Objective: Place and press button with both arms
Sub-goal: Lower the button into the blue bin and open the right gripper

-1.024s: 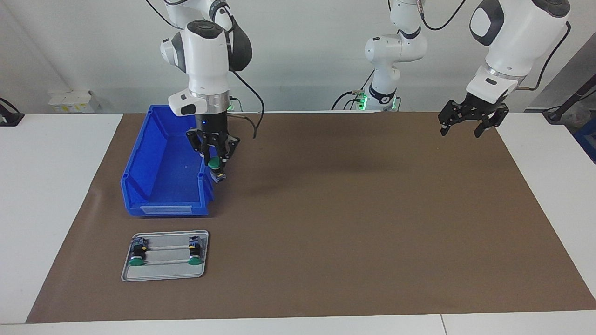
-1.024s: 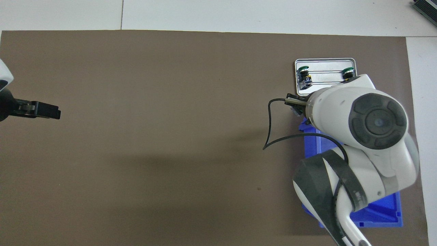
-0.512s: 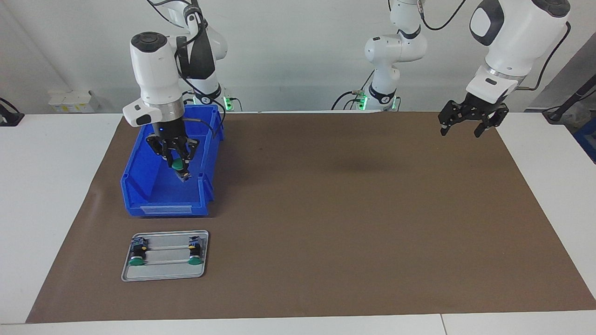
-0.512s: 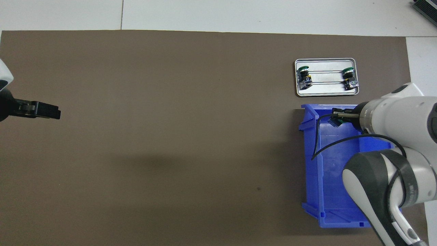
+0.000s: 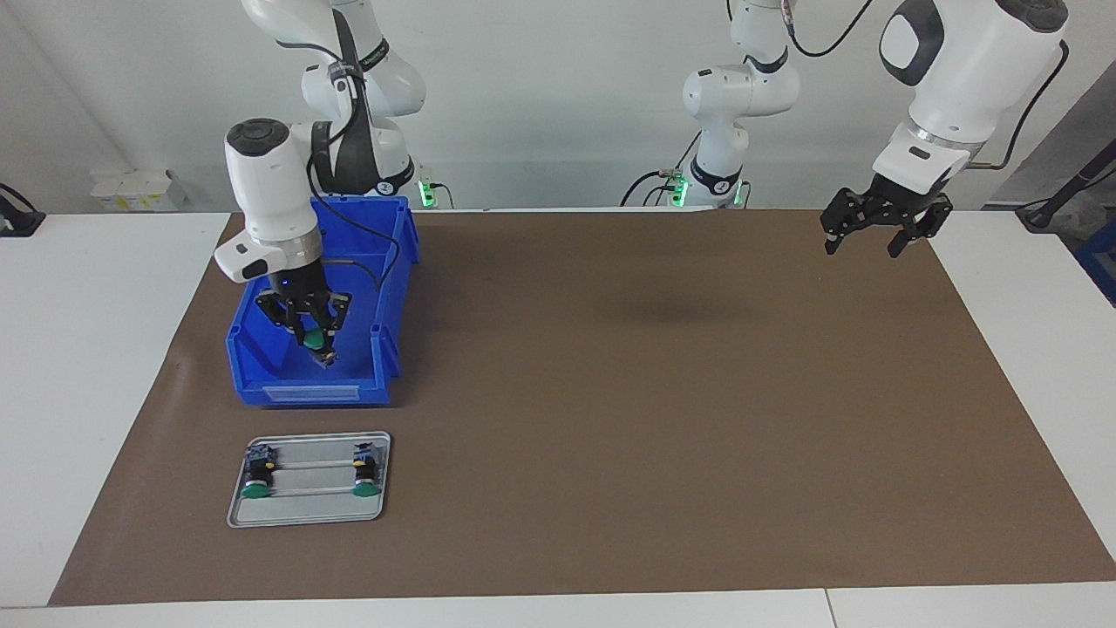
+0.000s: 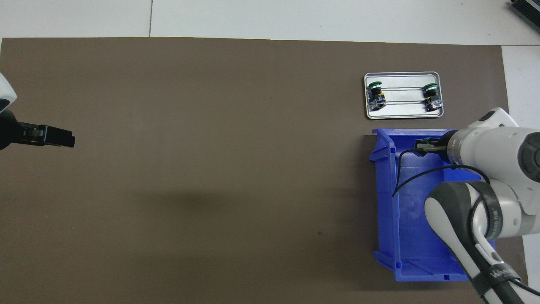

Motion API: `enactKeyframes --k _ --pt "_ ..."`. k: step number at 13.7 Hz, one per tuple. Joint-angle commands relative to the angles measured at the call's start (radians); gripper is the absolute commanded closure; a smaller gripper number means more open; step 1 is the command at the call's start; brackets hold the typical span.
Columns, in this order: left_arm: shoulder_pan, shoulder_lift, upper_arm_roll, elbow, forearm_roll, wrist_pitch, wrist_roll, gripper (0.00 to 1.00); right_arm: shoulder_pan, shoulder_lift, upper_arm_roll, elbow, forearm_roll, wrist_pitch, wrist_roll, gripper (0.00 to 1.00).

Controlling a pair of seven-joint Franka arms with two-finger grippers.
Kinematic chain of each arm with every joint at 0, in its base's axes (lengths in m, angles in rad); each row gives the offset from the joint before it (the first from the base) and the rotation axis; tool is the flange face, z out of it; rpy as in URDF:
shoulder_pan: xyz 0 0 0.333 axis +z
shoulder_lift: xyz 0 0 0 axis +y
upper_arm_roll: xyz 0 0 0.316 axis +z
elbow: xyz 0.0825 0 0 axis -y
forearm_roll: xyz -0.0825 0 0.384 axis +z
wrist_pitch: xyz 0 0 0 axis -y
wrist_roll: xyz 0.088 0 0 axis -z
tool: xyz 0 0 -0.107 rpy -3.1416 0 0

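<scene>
Right arm carries a button over the bin; left arm waits.

By my reading this is the carrying step: the white jointed right arm's black gripper (image 5: 314, 336), clenched on the small green-capped button (image 5: 312, 338), hangs over the open blue plastic bin (image 5: 261, 349) at the facing view's left. Below it in the frame the flat grey metal tray (image 5: 309, 516) holds two like buttons; next probably comes releasing this one into the bin. The left gripper (image 5: 879, 237), upper right, hangs released. The button's black body points downward.
</scene>
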Motion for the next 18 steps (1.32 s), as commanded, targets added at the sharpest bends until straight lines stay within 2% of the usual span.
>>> enactKeyframes --k 1,3,7,8,9,10,12,13,14,18 --pt "0.008 -0.019 -0.004 -0.018 0.012 -0.001 -0.011 0.0 -0.017 0.049 0.01 -0.001 0.043 0.059 -0.108 1.0" --pt "0.008 -0.019 -0.004 -0.018 0.012 -0.001 -0.011 0.0 -0.018 0.078 0.01 0.0 0.049 0.076 -0.185 1.0" --pt "0.008 -0.019 -0.004 -0.018 0.012 -0.001 -0.011 0.0 -0.018 0.115 0.009 0.0 0.049 0.076 -0.204 1.0" --pt "0.008 -0.019 -0.004 -0.018 0.012 -0.001 -0.011 0.0 -0.018 0.119 0.009 0.006 0.049 0.072 -0.205 0.88" --pt "0.008 -0.019 -0.004 -0.018 0.012 -0.001 -0.011 0.0 -0.02 0.121 0.009 0.016 0.049 0.065 -0.204 0.41" --pt "0.008 -0.019 -0.004 -0.018 0.012 -0.001 -0.011 0.0 -0.026 0.122 0.009 0.026 0.049 0.061 -0.205 0.17" --pt "0.008 -0.019 -0.004 -0.018 0.012 -0.001 -0.011 0.0 -0.031 0.106 0.009 0.034 0.051 0.026 -0.202 0.16" --pt "0.008 -0.019 -0.004 -0.018 0.012 -0.001 -0.011 0.0 -0.031 0.087 0.009 0.052 0.051 -0.017 -0.198 0.13" --pt "0.008 -0.019 -0.004 -0.018 0.012 -0.001 -0.011 0.0 -0.031 0.07 0.009 0.077 0.051 -0.075 -0.193 0.07" --pt "0.008 -0.019 -0.004 -0.018 0.012 -0.001 -0.011 0.0 -0.029 0.026 0.01 0.242 0.069 -0.351 -0.121 0.06"
